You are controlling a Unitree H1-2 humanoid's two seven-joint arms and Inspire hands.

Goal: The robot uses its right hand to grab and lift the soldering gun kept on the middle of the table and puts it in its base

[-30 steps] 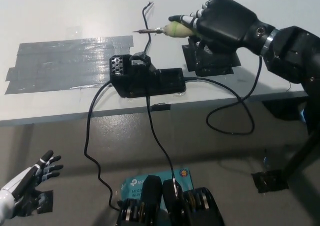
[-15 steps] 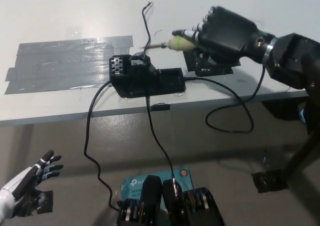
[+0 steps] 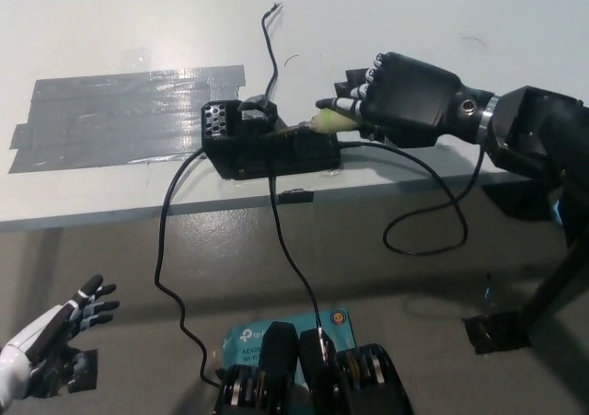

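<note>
Right of centre in the frame, the black right hand [image 3: 405, 100] is closed around the soldering gun [image 3: 324, 123], gripping its pale yellow-green handle so that only the front part of the handle pokes out to the left of the fingers. The gun lies nearly level, tip pointing toward the left, and its front end sits low over the right part of the black base [image 3: 267, 141] (whether the tip actually touches the base cannot be made out against the dark plastic). The base rests near the front edge of the white table [image 3: 138, 19], just right of a broad patch of grey tape [image 3: 120, 116] in the left half of the frame. Black cables [image 3: 276, 222] run from the base down over the table edge, and another loops under the right forearm. In the lower left corner, well below the table edge, the white left hand [image 3: 55, 337] rests with its fingers spread, holding nothing.
</note>
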